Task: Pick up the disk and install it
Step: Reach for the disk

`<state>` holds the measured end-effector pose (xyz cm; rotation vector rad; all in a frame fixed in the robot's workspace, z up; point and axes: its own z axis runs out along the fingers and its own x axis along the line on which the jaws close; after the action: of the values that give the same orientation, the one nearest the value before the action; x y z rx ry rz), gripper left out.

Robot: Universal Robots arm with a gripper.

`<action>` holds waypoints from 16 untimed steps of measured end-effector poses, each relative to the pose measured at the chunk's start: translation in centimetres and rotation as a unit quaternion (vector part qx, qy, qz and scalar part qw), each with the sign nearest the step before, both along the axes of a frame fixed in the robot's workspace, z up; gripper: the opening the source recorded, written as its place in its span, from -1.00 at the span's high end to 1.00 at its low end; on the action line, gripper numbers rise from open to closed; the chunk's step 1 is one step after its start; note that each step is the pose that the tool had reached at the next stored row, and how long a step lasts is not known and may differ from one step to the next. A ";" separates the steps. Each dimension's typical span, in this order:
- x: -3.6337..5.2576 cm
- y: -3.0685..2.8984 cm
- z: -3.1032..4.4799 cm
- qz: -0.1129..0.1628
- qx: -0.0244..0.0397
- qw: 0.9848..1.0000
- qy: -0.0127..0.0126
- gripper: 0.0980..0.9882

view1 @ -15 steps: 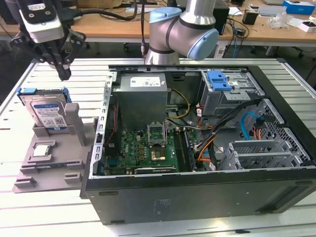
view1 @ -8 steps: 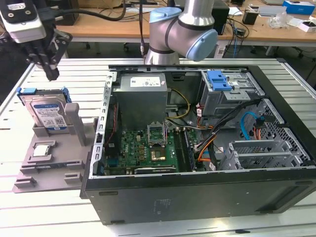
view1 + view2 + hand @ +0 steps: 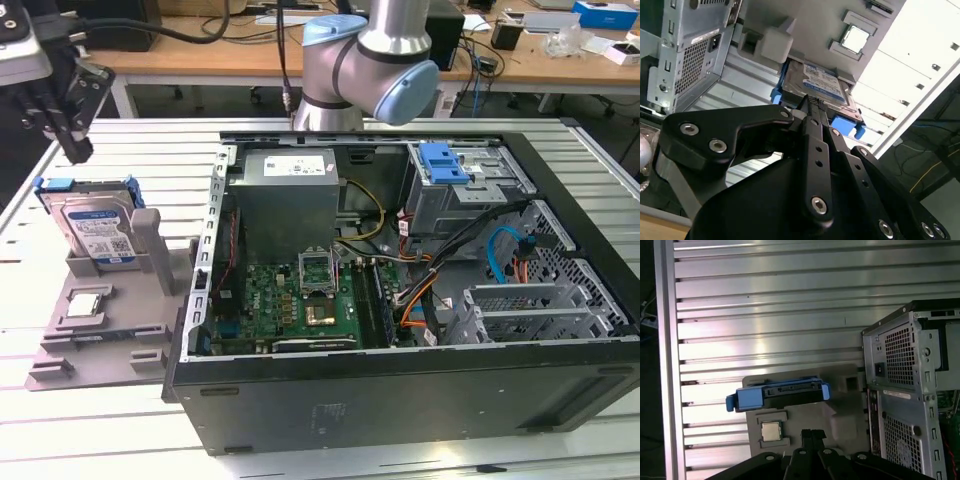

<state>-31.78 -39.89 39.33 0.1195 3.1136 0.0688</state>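
Observation:
The disk [image 3: 100, 230] stands on edge in a grey holder [image 3: 105, 335] on the table, at the exterior view's left. It is a silver drive with a white-and-blue label in a blue bracket. In the first wrist view the disk [image 3: 780, 392] shows edge-on, and in the second wrist view the disk [image 3: 822, 85] shows its label face. My gripper [image 3: 75, 148] hangs above the disk's upper left corner, apart from it. The black fingers [image 3: 807, 436] lie together with nothing between them, and the gripper [image 3: 812, 101] points toward the disk's edge.
A small square silver chip [image 3: 85, 303] lies in the holder in front of the disk. The open computer case [image 3: 400, 300] stands to the exterior view's right, with a blue-fronted drive cage [image 3: 445, 162] at its back. Desks with cables stand behind the slatted metal table [image 3: 100, 430].

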 end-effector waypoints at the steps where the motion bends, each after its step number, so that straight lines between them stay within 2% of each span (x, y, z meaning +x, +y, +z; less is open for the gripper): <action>1: -0.27 0.00 0.00 0.000 0.000 1.000 0.000 0.99; 11: -3.35 0.00 0.00 0.000 0.000 1.000 0.000 0.99; 12: -3.93 0.00 0.00 0.000 0.000 1.000 0.000 0.99; 16: -5.17 0.00 0.00 0.000 0.000 1.000 0.000 0.99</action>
<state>-36.95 -39.88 39.33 0.1201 3.1135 0.0688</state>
